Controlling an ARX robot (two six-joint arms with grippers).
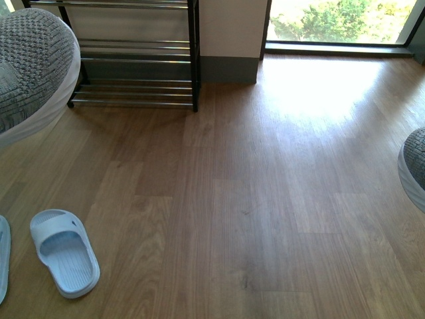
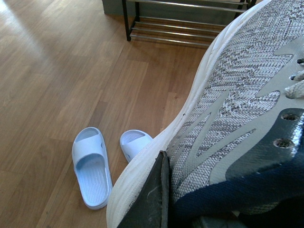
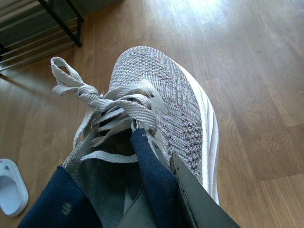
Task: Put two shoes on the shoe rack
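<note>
Grey sneaker, second sneaker, both gripped

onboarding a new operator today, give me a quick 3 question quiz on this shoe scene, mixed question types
1. Fill in: the shoe rack has shelves of chrome ____.
2. True or false: the left gripper is shut on one grey sneaker, and the right gripper is shut on the other sneaker.
3. Pick one: the pale blue slides lie A on the rack, B on the wood floor, C in a gripper.

Key: 1 rods; 2 true; 3 B.
</note>
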